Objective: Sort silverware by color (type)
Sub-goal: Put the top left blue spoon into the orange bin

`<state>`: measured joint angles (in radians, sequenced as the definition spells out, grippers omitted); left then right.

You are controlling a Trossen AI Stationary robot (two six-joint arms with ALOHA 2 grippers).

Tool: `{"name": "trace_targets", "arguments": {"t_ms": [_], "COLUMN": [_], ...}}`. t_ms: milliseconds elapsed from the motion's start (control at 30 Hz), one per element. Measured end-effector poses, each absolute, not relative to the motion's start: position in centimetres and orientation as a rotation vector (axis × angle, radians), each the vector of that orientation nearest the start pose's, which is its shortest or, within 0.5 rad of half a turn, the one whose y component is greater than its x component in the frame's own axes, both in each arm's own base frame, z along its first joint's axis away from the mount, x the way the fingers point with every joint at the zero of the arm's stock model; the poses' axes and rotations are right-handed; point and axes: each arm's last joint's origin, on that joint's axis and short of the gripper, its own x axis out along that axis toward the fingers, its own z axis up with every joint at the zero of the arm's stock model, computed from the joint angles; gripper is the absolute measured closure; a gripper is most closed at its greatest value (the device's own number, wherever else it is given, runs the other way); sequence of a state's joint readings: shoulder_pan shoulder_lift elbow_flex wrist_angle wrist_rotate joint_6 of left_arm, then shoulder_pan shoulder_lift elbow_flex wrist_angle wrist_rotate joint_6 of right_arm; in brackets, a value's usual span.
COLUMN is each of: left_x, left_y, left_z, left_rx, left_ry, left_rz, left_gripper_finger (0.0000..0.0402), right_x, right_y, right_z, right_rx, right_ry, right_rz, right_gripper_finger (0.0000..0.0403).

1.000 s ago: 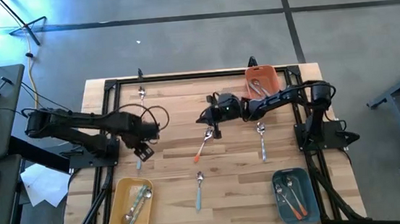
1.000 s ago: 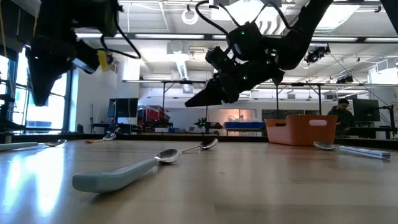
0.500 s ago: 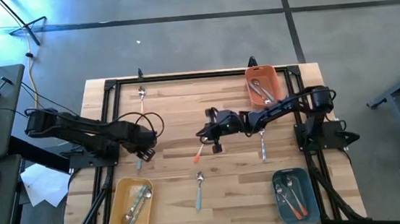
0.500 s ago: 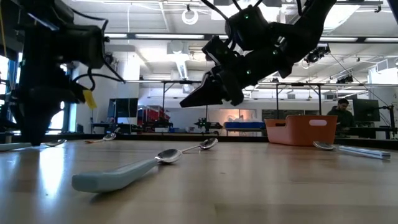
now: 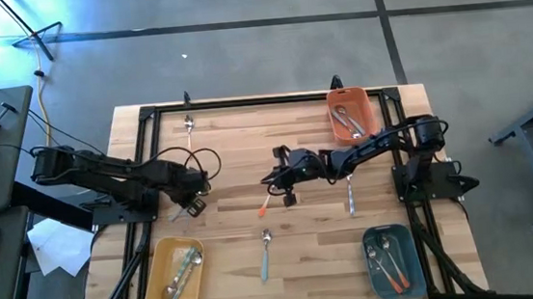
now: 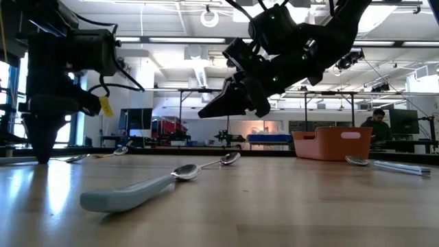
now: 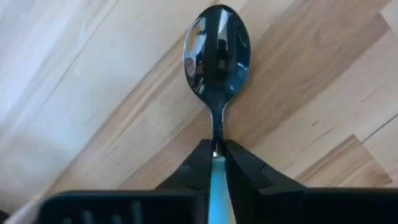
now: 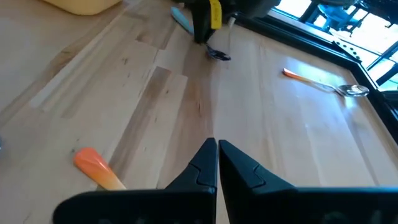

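The left gripper [image 7: 214, 163] is clamped on the light-blue handle of a shiny-bowled spoon [image 7: 216, 59] lying on the wooden table [image 5: 227, 143], just beyond the yellow tray [image 5: 174, 273]. The spoon looks light, rigid and slick, so the matte handle is the sound hold. The right gripper [image 8: 217, 163], fingers together and empty, hovers over an orange-handled spoon [image 8: 96, 168] well right of that tray.

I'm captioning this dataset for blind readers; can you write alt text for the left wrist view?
The left end effector is shut on a light-blue-handled spoon, pinching it where the handle meets the neck. The shiny bowl points away from the camera and lies over the pale wooden table.
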<state>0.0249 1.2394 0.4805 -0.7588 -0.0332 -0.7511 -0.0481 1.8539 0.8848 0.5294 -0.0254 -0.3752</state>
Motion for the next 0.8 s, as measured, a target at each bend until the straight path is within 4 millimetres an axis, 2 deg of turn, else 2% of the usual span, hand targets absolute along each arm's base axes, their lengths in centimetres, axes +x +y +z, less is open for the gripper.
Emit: {"name": "trace_targets", "arguments": {"t_ms": [100,200,333,467,600,700,800], "left_x": [16.1,17.6,18.7,20.7,22.6,23.5,24.4], "left_y": [0.5,0.8,1.0,2.0,3.2,4.0,4.3], "left_z": [13.5,14.7,15.2,16.5,18.3,19.8,21.1], "left_rx": [-0.557,-0.524,-0.517,-0.44,-0.322,-0.23,-0.146], "left_ry": [1.396,1.243,1.106,0.881,0.621,0.447,0.281], "left_rz": [0.593,0.584,0.504,0.43,0.379,0.37,0.35], "left_gripper_finger": [0.0392,0.0391,0.0396,0.0397,0.0398,0.0398,0.0398], "right_x": [36.7,36.5,36.0,35.6,34.9,34.2,33.8], "right_y": [-2.4,-2.8,-2.8,-1.6,0.1,0.9,1.5], "right_z": [15.0,15.7,17.0,17.8,17.4,16.9,16.9], "right_rx": [-0.348,-0.364,-0.39,-0.365,-0.289,-0.185,-0.169], "right_ry": [0.454,0.455,0.472,0.482,0.404,0.343,0.298], "right_rz": [0.043,-0.029,-0.127,-0.177,-0.185,-0.29,-0.403], "right_gripper_finger": [0.0403,0.0403,0.0403,0.0403,0.0403,0.0399,0.0379]}}
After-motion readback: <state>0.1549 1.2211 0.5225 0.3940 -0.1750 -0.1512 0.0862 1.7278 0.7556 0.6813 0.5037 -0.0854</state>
